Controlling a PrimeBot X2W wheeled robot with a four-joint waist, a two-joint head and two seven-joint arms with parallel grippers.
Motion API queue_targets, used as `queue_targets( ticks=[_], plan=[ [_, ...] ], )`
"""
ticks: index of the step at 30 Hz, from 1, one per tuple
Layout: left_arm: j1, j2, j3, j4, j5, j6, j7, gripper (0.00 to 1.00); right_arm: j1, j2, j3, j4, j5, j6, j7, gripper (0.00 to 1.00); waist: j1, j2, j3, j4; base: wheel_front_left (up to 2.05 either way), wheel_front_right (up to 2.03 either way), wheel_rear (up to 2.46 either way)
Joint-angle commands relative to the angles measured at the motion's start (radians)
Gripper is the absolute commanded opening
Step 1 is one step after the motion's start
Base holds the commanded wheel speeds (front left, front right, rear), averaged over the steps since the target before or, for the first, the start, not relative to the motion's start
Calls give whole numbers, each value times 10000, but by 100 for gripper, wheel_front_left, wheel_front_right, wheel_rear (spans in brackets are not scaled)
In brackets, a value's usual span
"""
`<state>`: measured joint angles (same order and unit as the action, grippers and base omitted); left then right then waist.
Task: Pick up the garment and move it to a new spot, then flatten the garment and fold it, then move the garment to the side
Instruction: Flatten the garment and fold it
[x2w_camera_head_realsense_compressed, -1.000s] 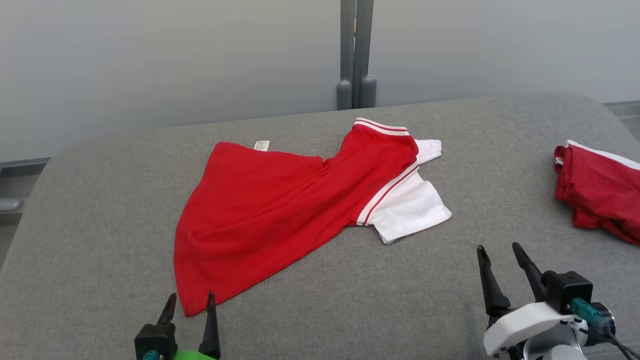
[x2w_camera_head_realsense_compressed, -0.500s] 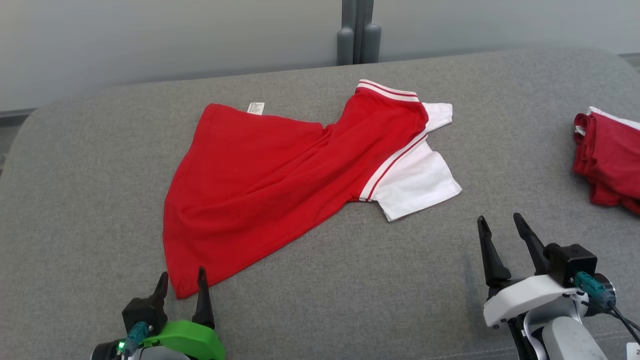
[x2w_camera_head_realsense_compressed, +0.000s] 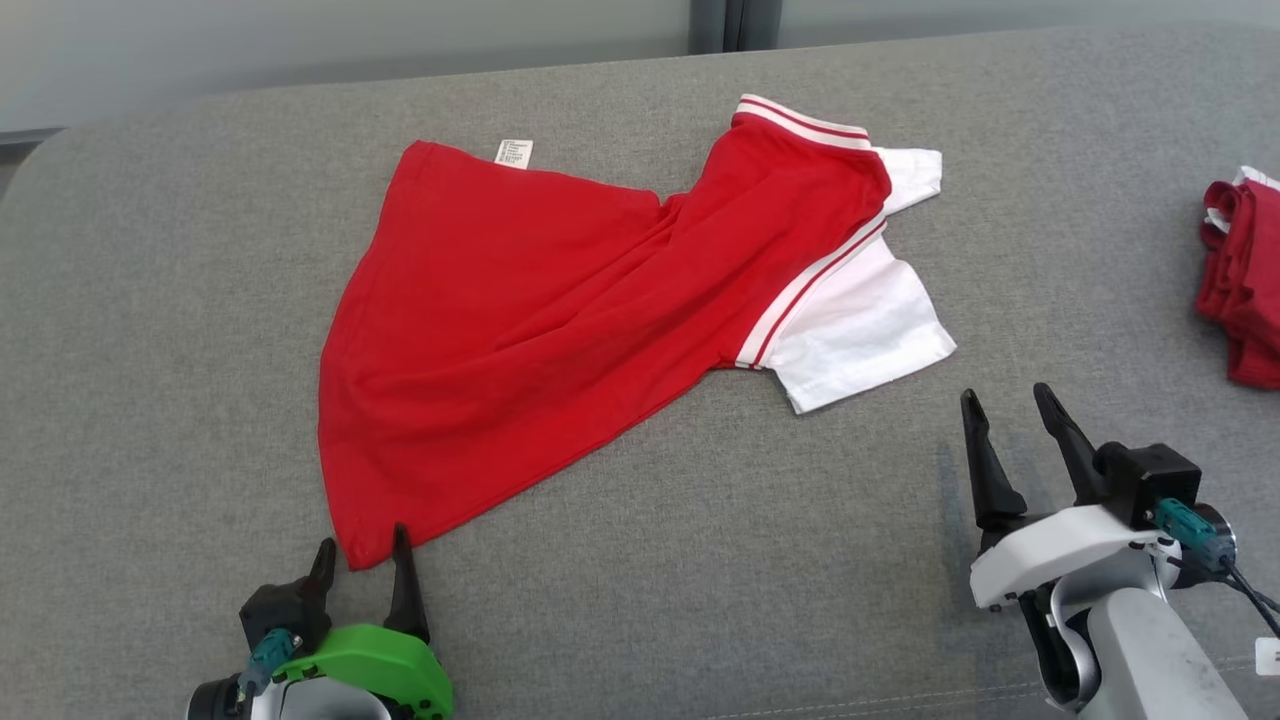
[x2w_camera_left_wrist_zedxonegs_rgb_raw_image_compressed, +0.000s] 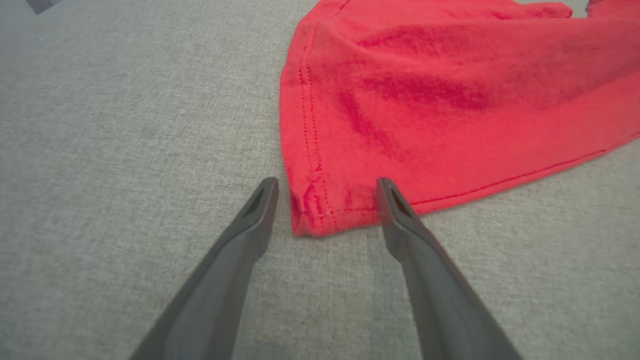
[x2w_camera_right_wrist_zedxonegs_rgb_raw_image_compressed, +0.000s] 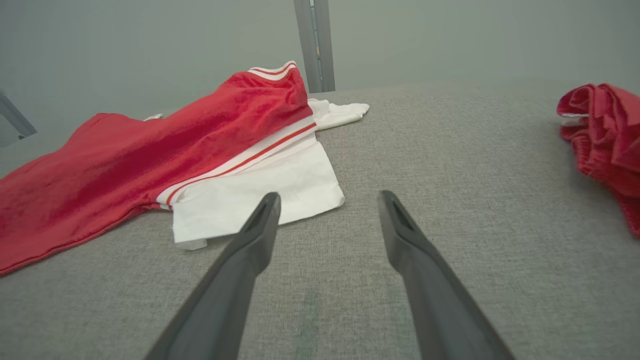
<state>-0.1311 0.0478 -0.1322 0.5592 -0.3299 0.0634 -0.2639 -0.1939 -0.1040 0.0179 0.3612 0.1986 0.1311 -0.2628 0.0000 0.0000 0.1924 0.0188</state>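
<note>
A red garment with white sleeves and red-white striped trim lies spread and skewed on the grey padded surface. Its near hem corner sits between the tips of my left gripper, which is open and low over the surface. My right gripper is open too, hovering a short way in front of the white sleeve, not touching it. A small white label pokes out at the garment's far edge.
A second, bunched red garment lies at the right edge of the surface, also in the right wrist view. A grey post stands behind the far edge. Bare grey surface stretches between the two grippers.
The head camera has tilted down, so the whole scene shifted up. My left gripper has closed in on the hem corner, which now lies between its fingers. The right gripper has moved too, and is lower.
</note>
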Motion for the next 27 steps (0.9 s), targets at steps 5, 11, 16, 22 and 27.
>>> queue_targets(
  ticks=[5, 11, 16, 22, 27],
  plan=[
    [-370, 52, -178, -73, -106, 14, -1, 100, -896, -199, 101, 804, -45, -9, -22, 100, 0, 0, 398, 207, 0, 0, 0],
    [-639, 52, -434, -60, -126, -42, 1, 100, -1843, -309, 250, 1771, 11, -9, -21, 100, 0, 0, 790, 478, 0, 0, 0],
    [-702, 50, -748, -19, -141, -81, 10, 99, -2221, -282, -42, 2487, 24, -9, -22, 100, 0, 0, 924, 738, 0, 0, 0],
    [-787, 52, -1049, -71, -116, -80, 11, 99, -2483, -171, -463, 3010, 145, -9, -22, 100, 0, 0, 1043, 971, 0, 0, 0],
    [-838, 52, -1158, -66, -15, -118, 16, 96, -2652, -163, -647, 3430, 86, -9, -21, 100, 0, 0, 1128, 1086, 0, 0, 0]
  ],
)
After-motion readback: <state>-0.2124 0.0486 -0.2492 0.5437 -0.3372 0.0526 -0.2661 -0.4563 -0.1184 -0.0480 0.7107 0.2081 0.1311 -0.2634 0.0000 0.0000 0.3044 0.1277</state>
